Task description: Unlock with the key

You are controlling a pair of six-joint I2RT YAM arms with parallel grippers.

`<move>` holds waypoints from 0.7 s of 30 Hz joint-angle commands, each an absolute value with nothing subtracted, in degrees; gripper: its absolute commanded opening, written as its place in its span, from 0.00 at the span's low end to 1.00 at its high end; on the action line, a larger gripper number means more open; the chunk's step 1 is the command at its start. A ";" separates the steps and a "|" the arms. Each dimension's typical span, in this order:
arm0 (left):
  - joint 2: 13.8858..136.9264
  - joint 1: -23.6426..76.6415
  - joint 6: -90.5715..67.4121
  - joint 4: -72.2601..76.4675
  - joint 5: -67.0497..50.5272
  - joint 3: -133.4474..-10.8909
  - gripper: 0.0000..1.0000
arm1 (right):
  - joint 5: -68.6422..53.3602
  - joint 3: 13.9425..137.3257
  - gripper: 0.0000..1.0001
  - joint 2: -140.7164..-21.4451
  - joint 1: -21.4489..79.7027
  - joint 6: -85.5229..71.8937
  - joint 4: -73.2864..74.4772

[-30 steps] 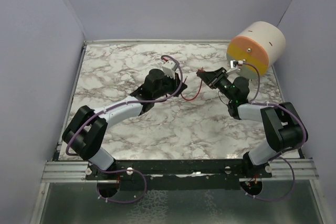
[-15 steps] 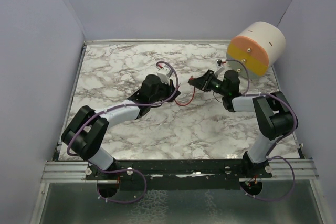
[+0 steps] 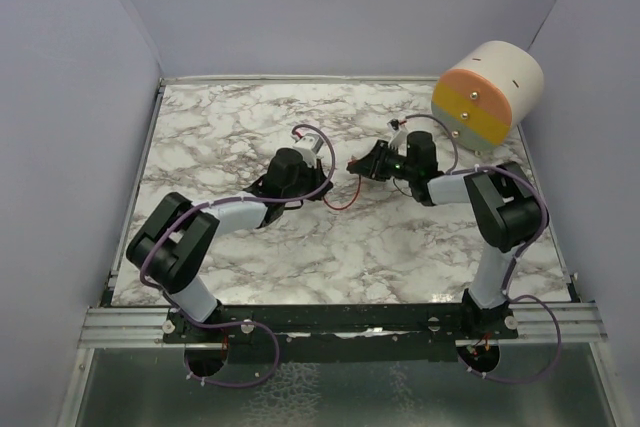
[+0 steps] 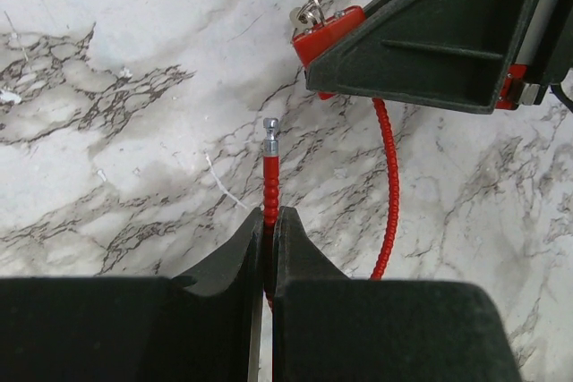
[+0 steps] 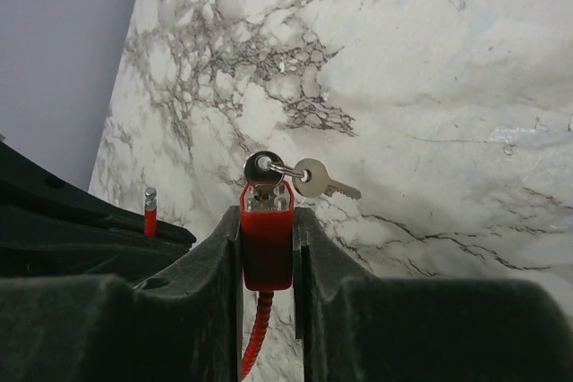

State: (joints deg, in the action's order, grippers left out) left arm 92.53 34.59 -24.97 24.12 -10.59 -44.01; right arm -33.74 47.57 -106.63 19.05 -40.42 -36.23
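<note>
A red cable lock with a red body (image 5: pixel 266 237) has a key (image 5: pixel 262 170) in its top and a spare key (image 5: pixel 320 180) hanging on a ring. My right gripper (image 5: pixel 267 248) is shut on the lock body; it also shows in the top view (image 3: pixel 362 163). The red cable (image 4: pixel 385 187) loops from the body (image 4: pixel 324 33) down to my left gripper (image 4: pixel 269 225), which is shut on the cable near its silver-tipped free end (image 4: pixel 270 128). That free end is out of the lock body. In the top view the left gripper (image 3: pixel 327 185) faces the right one mid-table.
A large cream cylinder with an orange-and-yellow face (image 3: pixel 485 92) stands at the back right corner. Grey walls enclose the marble table (image 3: pixel 220 137) on three sides. The two grippers are close together.
Both grippers have moved left, the right gripper carrying the lock body away from the cylinder towards the table's middle; the cable loop between them has shortened.
</note>
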 commanded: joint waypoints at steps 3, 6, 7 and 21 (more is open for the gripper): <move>94.59 33.59 -25.53 26.82 -10.05 -42.48 0.00 | -31.12 49.51 0.01 -109.88 20.59 -38.77 -33.97; 95.36 33.32 -25.66 26.89 -10.27 -42.50 0.00 | -30.80 49.69 0.01 -110.87 20.99 -39.26 -33.74; 95.55 33.25 -25.66 26.89 -10.36 -42.43 0.00 | -30.51 49.77 0.01 -111.22 21.08 -39.28 -33.36; 99.20 31.57 -25.94 26.98 -12.23 -42.19 0.00 | -29.91 51.99 0.29 -114.35 21.30 -40.32 -30.17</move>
